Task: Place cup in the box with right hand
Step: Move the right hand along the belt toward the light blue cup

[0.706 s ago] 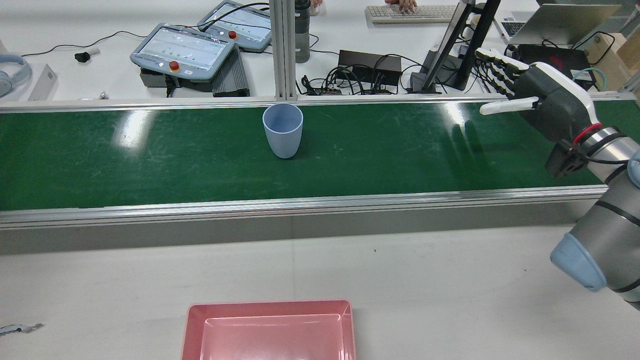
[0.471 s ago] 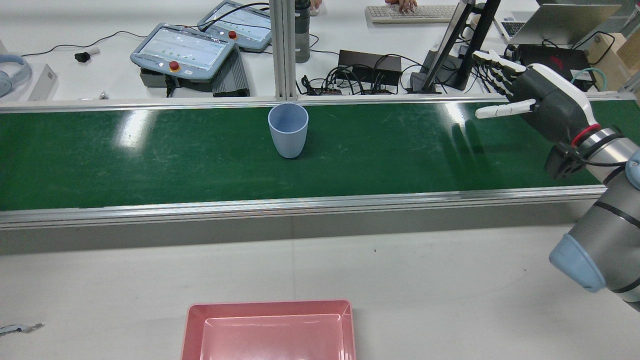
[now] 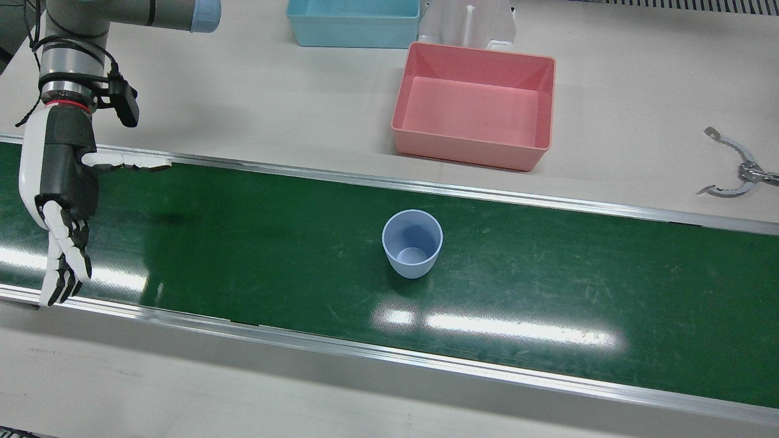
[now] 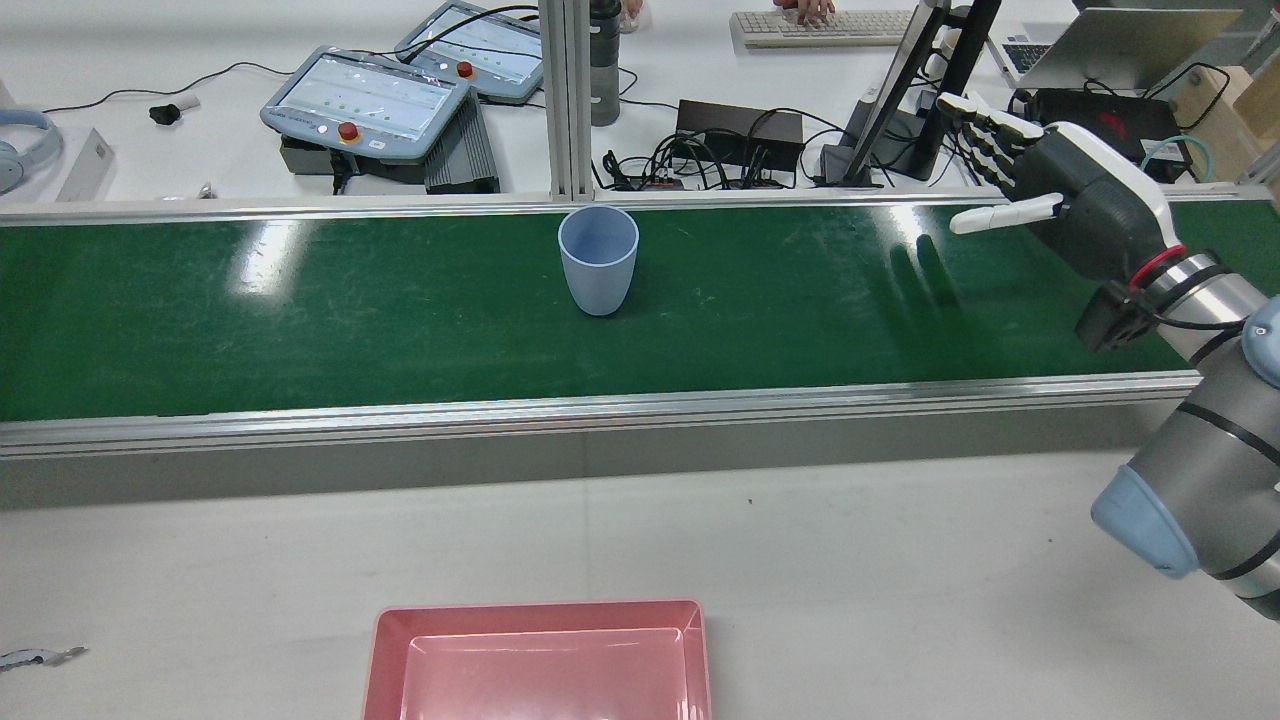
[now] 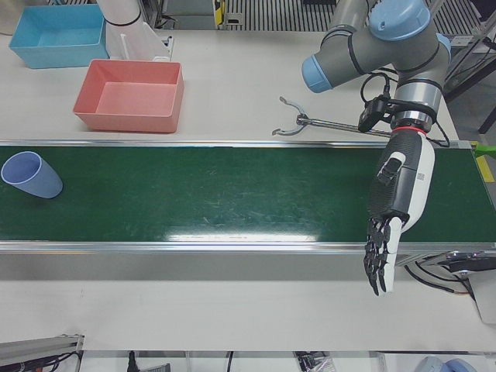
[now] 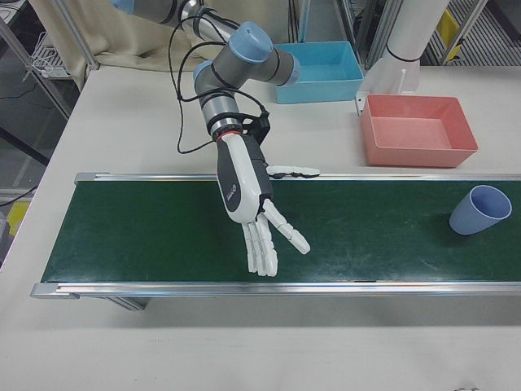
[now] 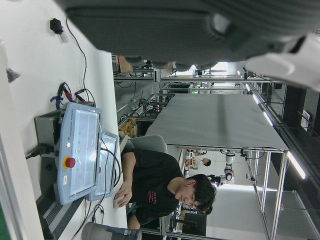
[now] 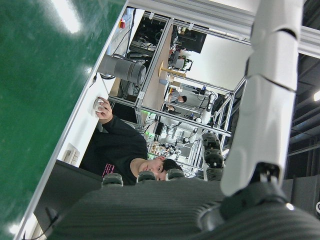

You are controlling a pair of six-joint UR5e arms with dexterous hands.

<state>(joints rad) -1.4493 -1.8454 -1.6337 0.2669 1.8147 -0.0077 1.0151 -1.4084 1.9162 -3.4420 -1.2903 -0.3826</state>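
A pale blue cup (image 3: 412, 243) (image 4: 598, 258) stands upright on the green belt (image 3: 243, 243), empty. It also shows at the edge of both side views (image 5: 29, 175) (image 6: 480, 209). My right hand (image 3: 61, 182) (image 4: 1080, 190) (image 6: 244, 187) hovers over the belt's end, far from the cup. It is open, fingers spread, thumb out sideways. The pink box (image 3: 468, 149) (image 4: 540, 612) sits empty on the white table beside the belt. My left hand (image 5: 399, 194) hangs open over the belt's other end, holding nothing.
A blue bin (image 3: 353, 24) stands behind the pink box. Metal tongs (image 3: 736, 173) lie on the table near the left arm. Beyond the belt are teach pendants (image 4: 365, 100), cables, a monitor stand and a person's hand on a keyboard (image 4: 800, 10).
The cup has travelled along the belt toward my right hand, to the right in the rear view. My right hand has shifted slightly toward the cup.
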